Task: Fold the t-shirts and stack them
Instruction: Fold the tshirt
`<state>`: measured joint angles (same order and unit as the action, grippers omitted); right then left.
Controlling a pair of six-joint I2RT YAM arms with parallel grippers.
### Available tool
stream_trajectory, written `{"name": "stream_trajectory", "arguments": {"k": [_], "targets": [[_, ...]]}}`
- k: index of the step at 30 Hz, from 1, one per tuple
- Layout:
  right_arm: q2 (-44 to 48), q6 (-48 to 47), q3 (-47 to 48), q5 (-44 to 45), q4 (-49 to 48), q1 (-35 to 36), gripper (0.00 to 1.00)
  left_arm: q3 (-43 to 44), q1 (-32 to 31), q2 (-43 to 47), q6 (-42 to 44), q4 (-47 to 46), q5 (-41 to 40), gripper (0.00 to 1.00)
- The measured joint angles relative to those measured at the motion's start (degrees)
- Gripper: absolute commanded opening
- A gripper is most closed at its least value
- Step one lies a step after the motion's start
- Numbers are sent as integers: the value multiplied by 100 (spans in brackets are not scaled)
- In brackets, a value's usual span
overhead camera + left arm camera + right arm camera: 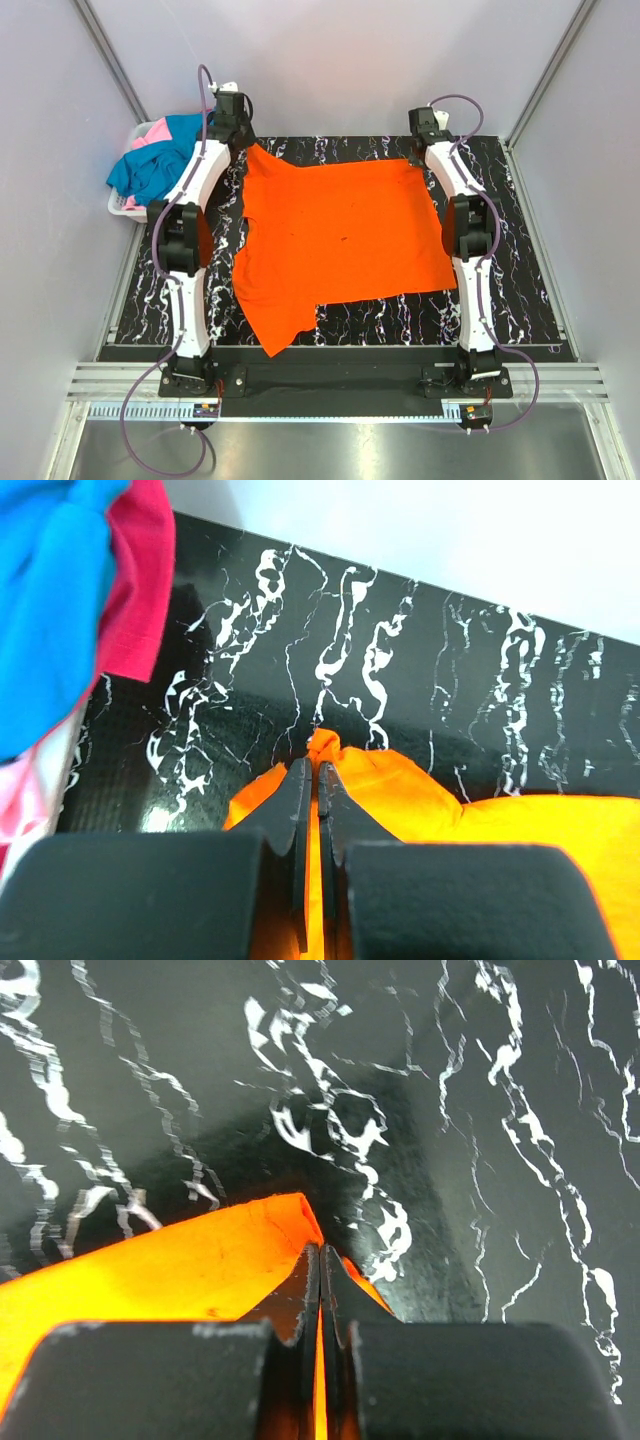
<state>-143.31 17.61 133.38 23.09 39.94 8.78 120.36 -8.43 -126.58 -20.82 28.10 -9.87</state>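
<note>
While the orange t-shirt [340, 235] is pinched by the left pincer [313, 768] and right pincer [320, 1255], its corners may be lost if unevenly pulled.

**Orange shirt spread flat between two arms**

An orange t-shirt [340, 235] lies spread on the black, white-veined worktop [520, 270], its far edge running from one arm to the other. The left hand [247, 142] is at the shirt's far left corner and the right hand [420, 152] at its far right corner (the fingers are too small to make out). One sleeve points toward the near edge. Beside the worktop's far left corner, a white basket [120, 206] holds a teal-blue t-shirt [150, 172] and a pink t-shirt [156, 131].
</note>
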Motion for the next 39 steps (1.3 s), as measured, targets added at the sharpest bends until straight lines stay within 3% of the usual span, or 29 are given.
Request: {"name": "stream_trajectory", "arguments": {"k": [8,23,39], "targets": [[306,240,-697,153,83,-109,0,-715,-74,723,2,-57,-13,0],[1755,459,-2236,278,20,-129,0,-2251,-518,2033,-70,81,-439,0],[2275,1060,-3191,151,365,-131,0,-3713,-866,3252,-407,302,-905,3]]}}
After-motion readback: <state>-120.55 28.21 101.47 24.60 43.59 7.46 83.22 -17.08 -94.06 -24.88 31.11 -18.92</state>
